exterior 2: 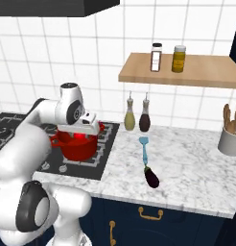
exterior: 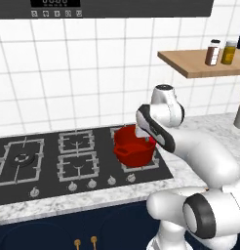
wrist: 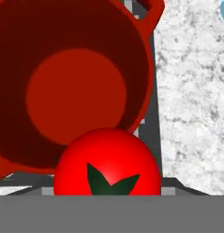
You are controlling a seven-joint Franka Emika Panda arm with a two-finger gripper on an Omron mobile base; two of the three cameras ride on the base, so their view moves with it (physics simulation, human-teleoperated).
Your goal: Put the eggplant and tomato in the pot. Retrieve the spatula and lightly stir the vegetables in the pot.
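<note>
Tomato (wrist: 107, 161) sits at 6 o'clock in the hand view, hard against the camera, above the near rim of the pot (wrist: 73, 86). Pot is empty: bare red floor, nothing inside.

Gripper (exterior 2: 80, 131) hangs over the pot (exterior 2: 77, 144) on the right-hand burner of the stove (exterior 2: 103, 156); tomato looks carried between the fingers (fingertips themselves hidden behind it, so the clamp is a reading, not a sighting).

Eggplant (exterior 2: 151, 177) lies on the counter (exterior 2: 196, 158), well apart from the pot, toward the front edge. Spatula (exterior 2: 145, 150) lies just beyond it, at the eggplant's 12 o'clock, blade pointing at the oil bottles (exterior 2: 137, 116) by the wall. Neither is touched.

Progress, as I judge it: early.
- tomato: fetched, not yet dropped in
- eggplant: still to pick and place
- spatula: still to retrieve
- stirring: not begun

Likely next: release the tomato over the pot's middle, since it hangs near the rim.
</note>
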